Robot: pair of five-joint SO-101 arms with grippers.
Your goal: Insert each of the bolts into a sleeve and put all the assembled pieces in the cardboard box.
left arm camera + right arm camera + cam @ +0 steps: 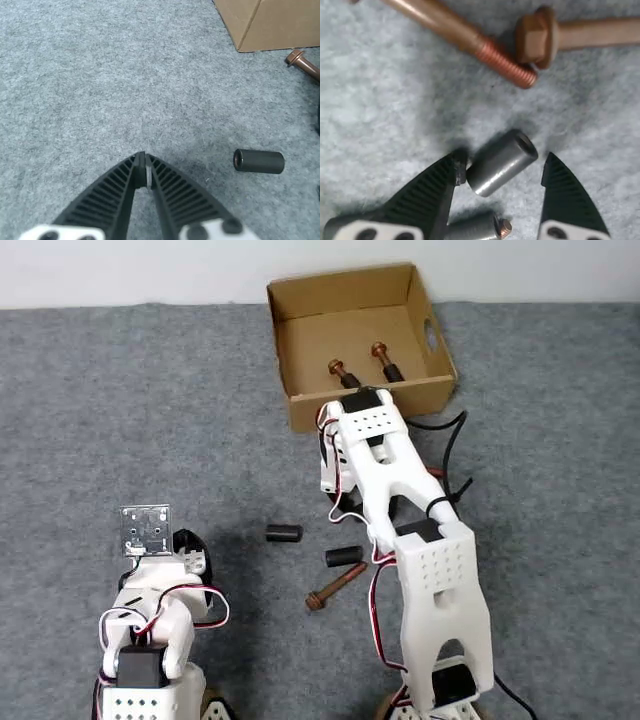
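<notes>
The right arm stretches forward to the cardboard box (350,280), wrist tipped down. The right gripper (506,160) is spread wide around a dark sleeve (501,162) lying on the carpet (380,100), one finger seemingly touching it. Two bolts (455,32) lie just beyond. The left arm sits folded back, left gripper (142,160) pinched together.

Speckled grey felt tabletop (120,420); plain brown cardboard box (420,395). The hex-headed metal bolt (451,31) is coppery brown, its thread a brighter orange; the short cylindrical metal sleeve (501,162) is dark grey. White plastic arms (445,610) carry ribbed black jaws and red, black and white wires (226,608).
</notes>
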